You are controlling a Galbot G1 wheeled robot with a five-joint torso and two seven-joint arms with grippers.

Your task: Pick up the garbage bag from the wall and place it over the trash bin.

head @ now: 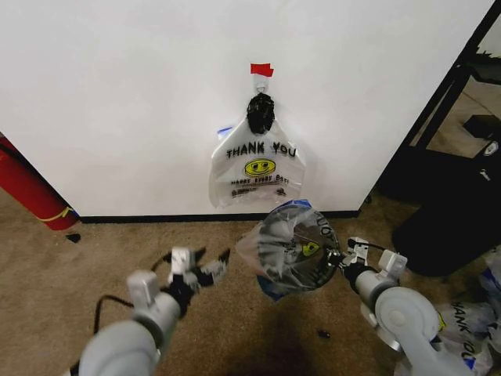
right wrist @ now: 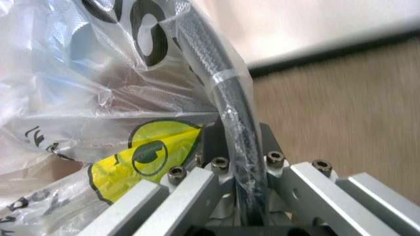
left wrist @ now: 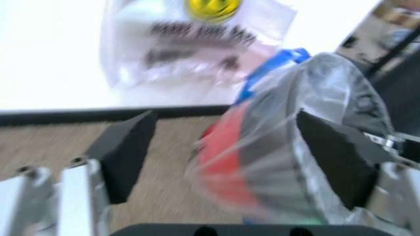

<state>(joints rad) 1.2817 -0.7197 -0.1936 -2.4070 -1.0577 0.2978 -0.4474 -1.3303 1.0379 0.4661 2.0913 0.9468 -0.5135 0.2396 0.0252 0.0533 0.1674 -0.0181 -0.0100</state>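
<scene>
The trash bin (head: 291,249), black wire mesh with a red base (left wrist: 223,162), is tilted above the carpet in front of the wall (head: 117,94). The garbage bag (head: 258,251), thin whitish plastic with blue patches and a yellow smiley (right wrist: 147,152), is drawn over it. My right gripper (head: 342,259) is shut on the bin's rim (right wrist: 226,105), with the bag's film pinched around it. To the bin's left, my left gripper (head: 200,272) stands open. Its black pads (left wrist: 128,152) are spread apart, and the bagged bin (left wrist: 288,147) lies just beyond them.
A "THANK YOU" smiley bag (head: 257,168) with a black knotted top hangs on the wall under a red tape mark (head: 261,70). A red cylinder (head: 31,192) leans at the left. Black furniture (head: 454,196) stands at the right, and more bags (head: 470,321) lie at the lower right.
</scene>
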